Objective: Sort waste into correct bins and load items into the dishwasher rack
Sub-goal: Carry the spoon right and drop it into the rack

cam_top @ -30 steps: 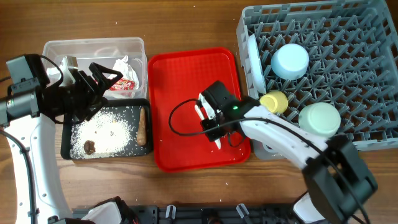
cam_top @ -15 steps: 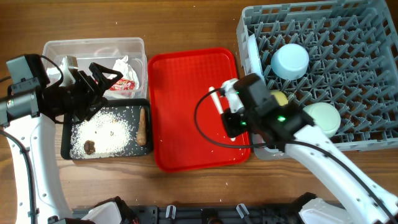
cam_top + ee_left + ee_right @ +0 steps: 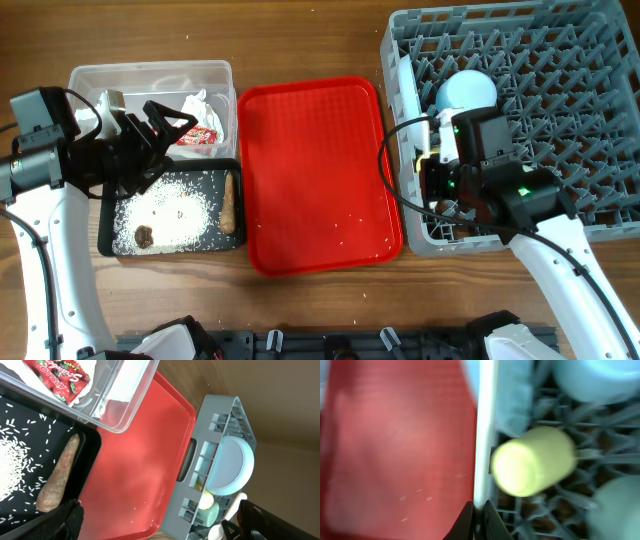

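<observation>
Overhead: left gripper [image 3: 165, 140] spread wide and empty, at table left, over the seam between clear tub [image 3: 150, 70] (far) and black tray [image 3: 104, 236] (near). In tub: crumpled tissue [image 3: 197, 104], red snack wrapper [image 3: 200, 135]. In black tray: rice grains [image 3: 175, 208], dark bits [image 3: 146, 236], brown stick [image 3: 229, 200] along right wall. Red tray [image 3: 310, 170] mid-table, a few stray grains on it. Right gripper [image 3: 432, 172] over left edge of dishwasher rack [image 3: 560, 80], just near of light blue cup [image 3: 468, 90]; load mostly hidden under the wrist. Left wrist: own fingers [image 3: 65, 520] at bottom corners, far apart, nothing between; wrapper in tub, stick lying flat in black tray, light blue plate [image 3: 232, 465] on edge at the rack's left side, yellow cup [image 3: 206, 501] just beside it. Right wrist, blurred: clamped tight on handle of white spoon [image 3: 485, 435], spoon along the red tray/rack border, just left of yellow cup, contact unclear; pale green bowl [image 3: 615, 505] near right.
</observation>
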